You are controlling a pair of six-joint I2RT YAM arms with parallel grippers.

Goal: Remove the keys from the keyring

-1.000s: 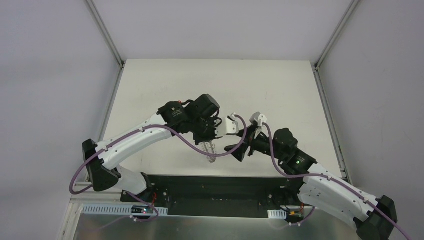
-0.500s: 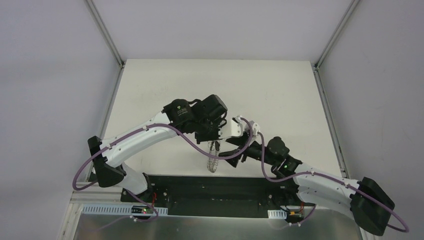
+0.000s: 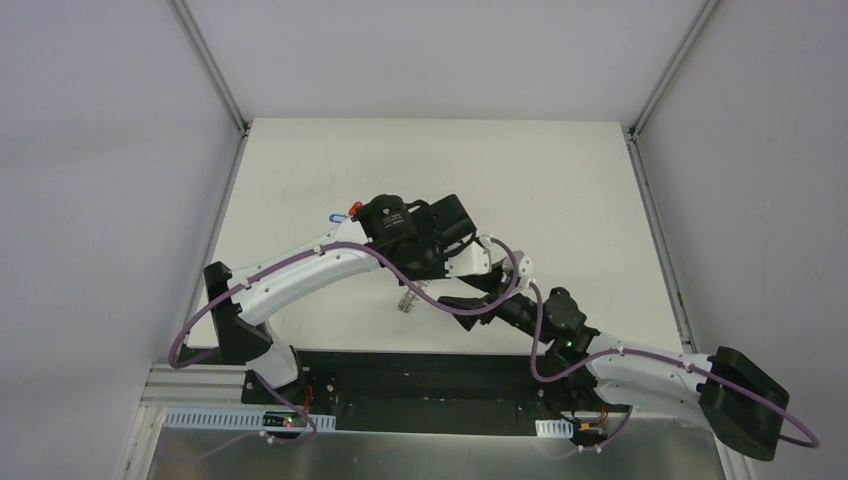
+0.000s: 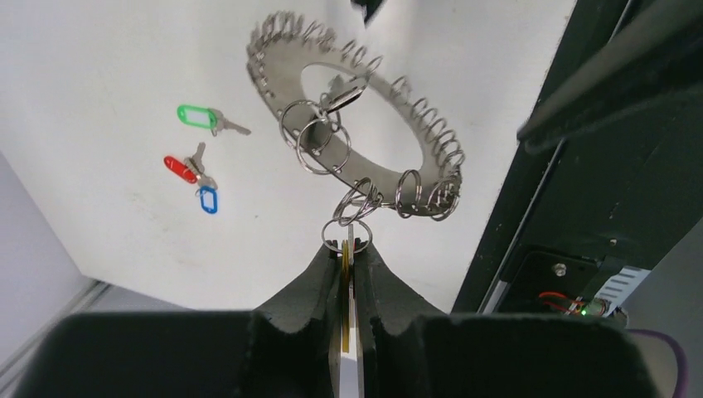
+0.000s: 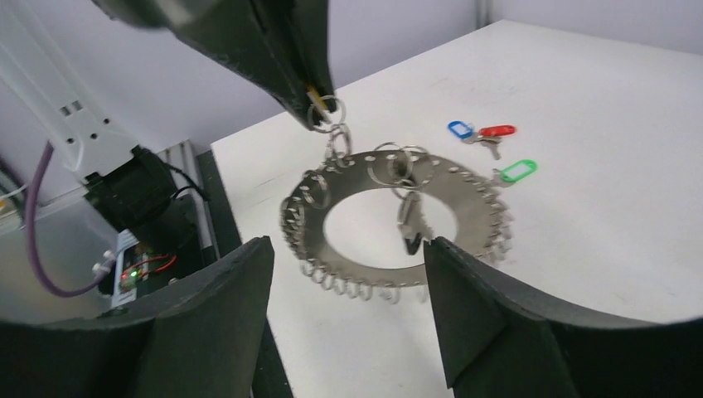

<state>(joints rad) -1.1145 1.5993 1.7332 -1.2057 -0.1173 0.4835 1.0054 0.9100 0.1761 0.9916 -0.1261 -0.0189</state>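
1. The left gripper (image 4: 348, 249) is clamped shut on the yellow key (image 4: 345, 274). The keyring (image 4: 278, 79) dangles from that key by a short chain of small split rings (image 4: 358, 203), up off the table (image 4: 99, 99).
2. The green key (image 4: 196, 116), red key (image 4: 178, 166) and blue key (image 4: 207, 199) are lying loose on the table, well apart from the ring. By my reckoning yellow and one other are left to get off.
3. The right gripper (image 5: 344, 249) has its jaws spread wide, holding nothing. In its own camera the ring sits right in front, between the two fingers. I can't tell if either pad is touching it.
4. So I'd say this is the "grab the ring" step. The next move needs the right jaws to close on the flat band, not the frilly wire loops. Then the arms have to pull or twist apart without making the ring swing.
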